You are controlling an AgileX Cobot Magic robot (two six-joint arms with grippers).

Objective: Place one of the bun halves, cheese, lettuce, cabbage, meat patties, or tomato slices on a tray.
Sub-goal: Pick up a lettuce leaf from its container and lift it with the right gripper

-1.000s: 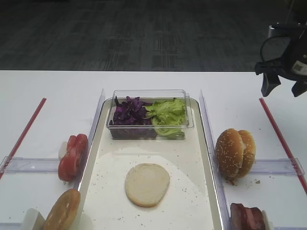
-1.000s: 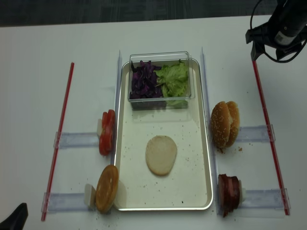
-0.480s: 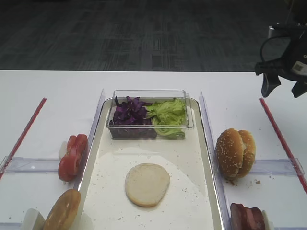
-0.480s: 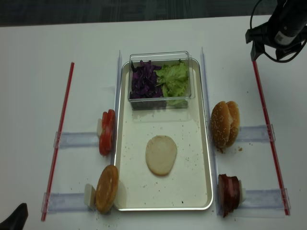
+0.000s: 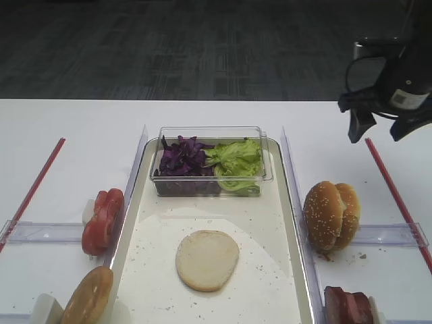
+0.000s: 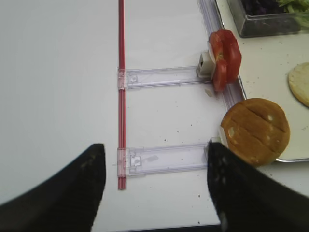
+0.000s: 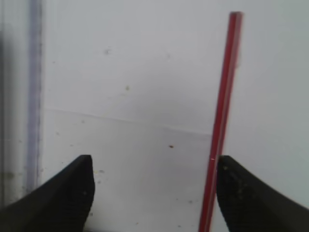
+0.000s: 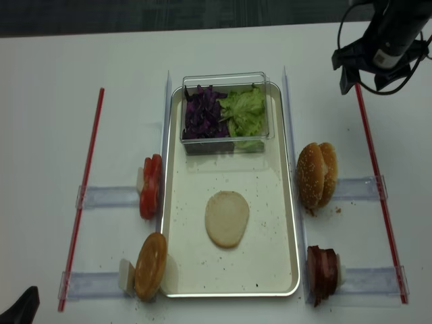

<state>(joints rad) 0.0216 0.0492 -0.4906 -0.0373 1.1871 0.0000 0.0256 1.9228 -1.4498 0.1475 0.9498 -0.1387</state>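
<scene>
- A long cream-white tray with a metallic rim is seen in the middle of the white table, its floor speckled with dark crumbs.
- One bun half lies flat near the middle of the tray, its pale cream cut face turned up.
- A clear plastic tub stands at the far end of the tray; the dark purple shredded cabbage fills its left part and the ruffled light-green lettuce its right part, the two touching.
- Two sesame-seeded bun halves, golden-brown, are propped on edge together just right of the tray.
- Another golden-brown bun half is leant against the tray's left rim at its near corner; faint scored lines are seen across its crust.
- The bright red tomato slices are stood in a tight row on edge just left of the tray, farther along than that bun.
- The dark reddish-brown meat patties are stacked on edge right of the tray's near corner.
- The right claw is held above the table's far right area, beside a red strip, well apart from all food; its jaws are spread and nothing is gripped.
- The left claw is held above the table left of the tray, jaws partly open and nothing between them.
</scene>
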